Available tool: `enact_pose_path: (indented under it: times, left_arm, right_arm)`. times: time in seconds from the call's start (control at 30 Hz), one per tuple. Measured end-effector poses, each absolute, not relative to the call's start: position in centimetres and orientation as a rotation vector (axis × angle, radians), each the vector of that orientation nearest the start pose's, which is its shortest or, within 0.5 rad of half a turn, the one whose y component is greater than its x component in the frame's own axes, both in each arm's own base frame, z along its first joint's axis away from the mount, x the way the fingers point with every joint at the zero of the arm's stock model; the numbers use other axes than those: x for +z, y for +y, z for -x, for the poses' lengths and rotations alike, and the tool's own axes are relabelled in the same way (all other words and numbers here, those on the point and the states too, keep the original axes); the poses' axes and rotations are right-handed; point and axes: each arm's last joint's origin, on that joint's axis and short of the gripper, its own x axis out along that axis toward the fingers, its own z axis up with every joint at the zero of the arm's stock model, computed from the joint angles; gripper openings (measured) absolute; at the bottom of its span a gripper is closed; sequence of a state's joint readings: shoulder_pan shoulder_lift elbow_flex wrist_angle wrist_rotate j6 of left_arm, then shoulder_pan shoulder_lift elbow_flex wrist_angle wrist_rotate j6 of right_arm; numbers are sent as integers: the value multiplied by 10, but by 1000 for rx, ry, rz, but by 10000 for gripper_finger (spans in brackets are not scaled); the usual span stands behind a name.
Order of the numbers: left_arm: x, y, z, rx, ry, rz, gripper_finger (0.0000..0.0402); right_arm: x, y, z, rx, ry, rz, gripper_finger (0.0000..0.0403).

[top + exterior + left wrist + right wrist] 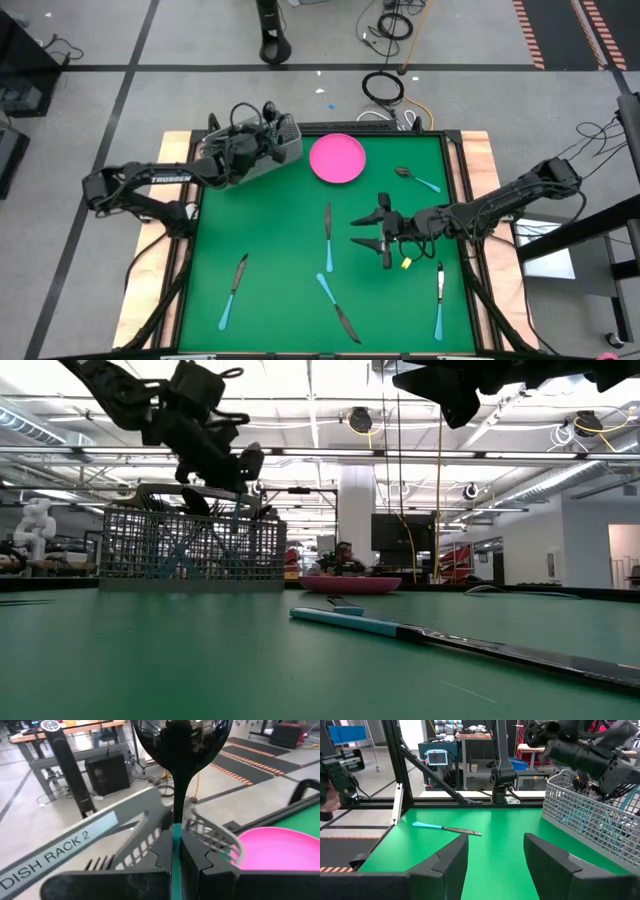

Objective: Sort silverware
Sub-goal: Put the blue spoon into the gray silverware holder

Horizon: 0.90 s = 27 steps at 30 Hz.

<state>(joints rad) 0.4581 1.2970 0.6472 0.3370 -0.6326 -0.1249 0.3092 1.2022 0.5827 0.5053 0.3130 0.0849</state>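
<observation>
Hovering over the grey wire-mesh basket (268, 150) at the table's far left corner, the left gripper (262, 140) is seen clamped tight on a spoon (176, 750), bowl upward, gripped by its light blue handle. The right gripper (380, 232) is held above the green table (285, 290) with its fingers parted and nothing between them. More silverware is scattered flat: a knife (327, 235) just left of that gripper, another knife (439, 295) near the right edge, another spoon (415, 178) beside the pink plate (337, 158). Each piece is judged light, rigid and slippery; the thicker plastic handle is likely the best place to be gripped.
</observation>
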Motion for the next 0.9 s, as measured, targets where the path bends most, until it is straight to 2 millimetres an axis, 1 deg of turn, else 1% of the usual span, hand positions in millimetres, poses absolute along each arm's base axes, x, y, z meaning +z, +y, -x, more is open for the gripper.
enact_pose_path:
  times: [0.1, 0.2, 0.3, 0.4, 0.53, 0.63, 0.77, 0.9]
  left_arm:
    - [224, 137, -234, 1114, 262, 88, 10]
    - [220, 139, -234, 1141, 264, 104, 26]
    - [220, 140, -233, 1180, 251, 116, 48]
    - [221, 140, -234, 1184, 227, 141, 66]
    - [223, 138, -236, 1173, 199, 142, 78]
    - [224, 136, -238, 1162, 210, 137, 84]
    - [233, 131, -240, 1145, 212, 79, 88]
    - [254, 118, -235, 1114, 169, 18, 89]
  right_arm:
    - [245, 68, -245, -11, 109, -49, 180]
    - [245, 68, -245, -11, 110, -46, 180]
    - [245, 68, -245, -11, 118, -42, 180]
    - [245, 68, -245, -10, 118, -28, 180]
    - [245, 68, -245, -10, 118, -28, 180]
    - [245, 68, -245, -10, 118, -28, 180]
    - [244, 68, -245, -11, 121, -28, 180]
    - [242, 68, -244, -12, 143, -24, 180]
